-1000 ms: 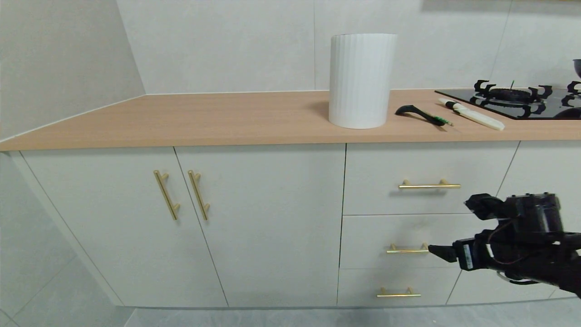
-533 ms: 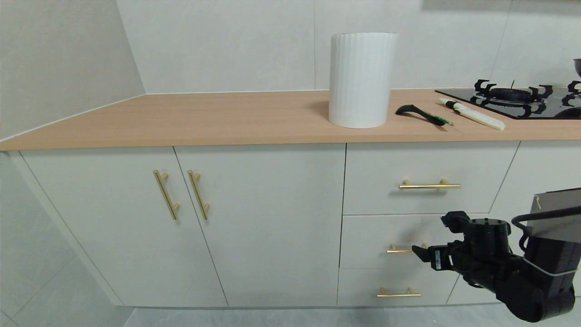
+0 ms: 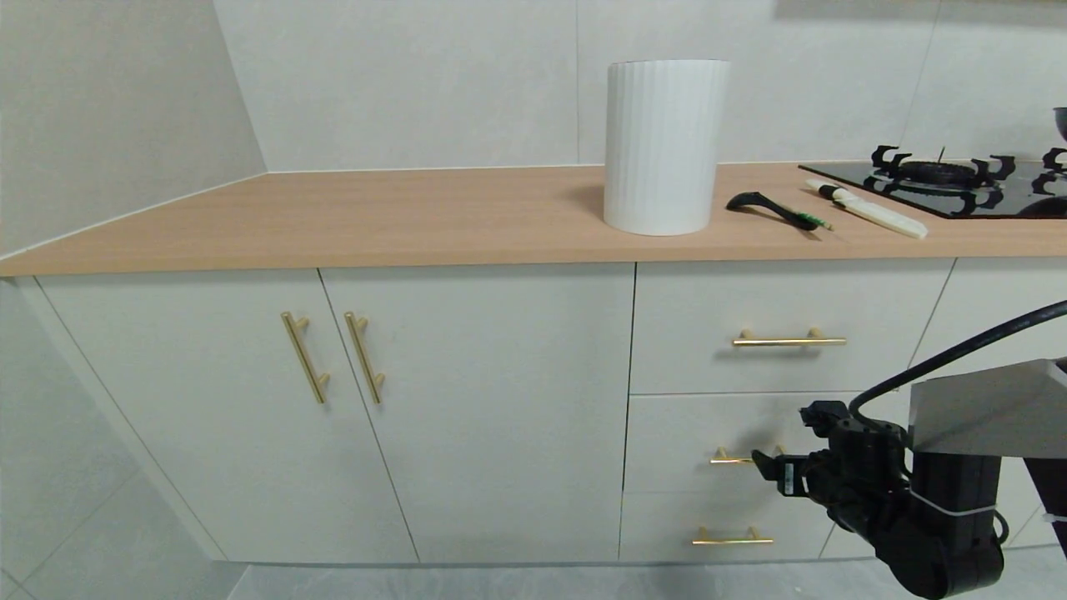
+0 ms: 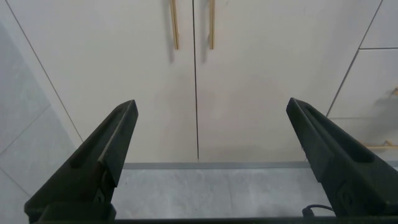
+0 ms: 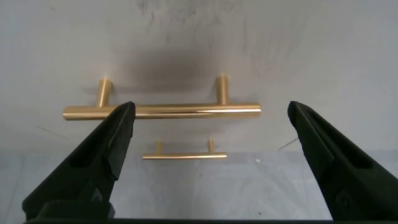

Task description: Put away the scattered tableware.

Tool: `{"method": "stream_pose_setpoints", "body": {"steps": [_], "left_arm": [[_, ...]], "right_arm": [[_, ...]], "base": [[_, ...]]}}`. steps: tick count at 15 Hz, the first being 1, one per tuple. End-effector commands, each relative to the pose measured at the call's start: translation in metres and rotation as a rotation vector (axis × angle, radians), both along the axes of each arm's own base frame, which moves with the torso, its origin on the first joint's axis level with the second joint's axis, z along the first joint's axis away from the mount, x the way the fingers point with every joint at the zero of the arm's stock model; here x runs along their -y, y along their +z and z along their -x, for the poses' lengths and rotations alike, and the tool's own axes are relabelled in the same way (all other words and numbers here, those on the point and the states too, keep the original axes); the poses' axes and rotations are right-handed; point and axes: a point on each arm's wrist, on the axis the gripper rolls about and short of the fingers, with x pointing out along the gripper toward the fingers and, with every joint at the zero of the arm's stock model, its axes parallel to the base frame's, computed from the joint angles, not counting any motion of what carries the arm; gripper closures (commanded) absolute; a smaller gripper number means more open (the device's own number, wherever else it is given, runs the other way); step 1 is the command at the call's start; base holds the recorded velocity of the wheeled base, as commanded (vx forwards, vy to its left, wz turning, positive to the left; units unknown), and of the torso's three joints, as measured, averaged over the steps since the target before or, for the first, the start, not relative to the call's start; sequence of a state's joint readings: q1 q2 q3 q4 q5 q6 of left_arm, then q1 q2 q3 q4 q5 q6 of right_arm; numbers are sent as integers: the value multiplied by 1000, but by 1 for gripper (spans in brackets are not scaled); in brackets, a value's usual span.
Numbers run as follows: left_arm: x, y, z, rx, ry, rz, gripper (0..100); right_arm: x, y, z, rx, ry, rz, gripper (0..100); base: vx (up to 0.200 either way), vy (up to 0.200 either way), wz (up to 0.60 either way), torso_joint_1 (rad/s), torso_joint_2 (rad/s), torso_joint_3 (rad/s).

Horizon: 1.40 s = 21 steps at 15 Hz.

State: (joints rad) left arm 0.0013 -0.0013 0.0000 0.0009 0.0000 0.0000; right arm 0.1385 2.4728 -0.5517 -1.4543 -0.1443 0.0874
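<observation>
Pale kitchen cabinets with brass handles run under a wooden countertop [image 3: 375,217]. The right gripper [image 3: 788,442] sits low against the drawer stack with its fingers spread wide and nothing held. The middle drawer's handle [image 3: 738,457] is straight ahead of it. From the right wrist, that brass bar [image 5: 161,112] runs across the gap between the two fingers, and whether either finger touches it cannot be told. The bottom drawer's handle [image 3: 732,541] lies below the gripper and the top drawer's handle [image 3: 789,340] above it.

The tableware is well above the gripper, up on the countertop. A black-handled utensil [image 3: 775,208] and a white knife [image 3: 871,214] lie side by side, with a tall white ribbed canister [image 3: 664,146] toward the left arm's side of them and the gas hob [image 3: 942,179] beyond. Neither has been picked up.

The left gripper [image 4: 211,106] is also spread open and empty, facing the seam of the double cabinet doors low down.

The step in hand looks like opening the middle drawer to make a place for the utensils. The fingers' spread runs along the bar, not across it. So the next move probably calls for a wrist turn so the fingers can close over the bar, or a hooking finger behind it. A straight, level pull outward would then follow.
</observation>
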Motion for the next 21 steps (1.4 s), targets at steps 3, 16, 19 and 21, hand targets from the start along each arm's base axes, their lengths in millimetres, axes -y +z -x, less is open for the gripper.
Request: {"method": "stream_pose_setpoints", "body": {"steps": [3,16,19,21], "left_arm": [[0,0,0,0,0,0,0],[0,0,0,0,0,0,0],[0,0,0,-2,0,0,0],[0,0,0,0,0,0,0]], "right_arm": [[-2,-21,-11,-14,-8,6,0],[-1,-30,-2,-93,-8,23,0],[0,-12,11,-128,3,24,0],[0,23,26,-116,28,13,0]], "base": [[0,0,0,0,0,0],[0,0,0,0,0,0],[0,0,0,0,0,0],[0,0,0,0,0,0]]}}
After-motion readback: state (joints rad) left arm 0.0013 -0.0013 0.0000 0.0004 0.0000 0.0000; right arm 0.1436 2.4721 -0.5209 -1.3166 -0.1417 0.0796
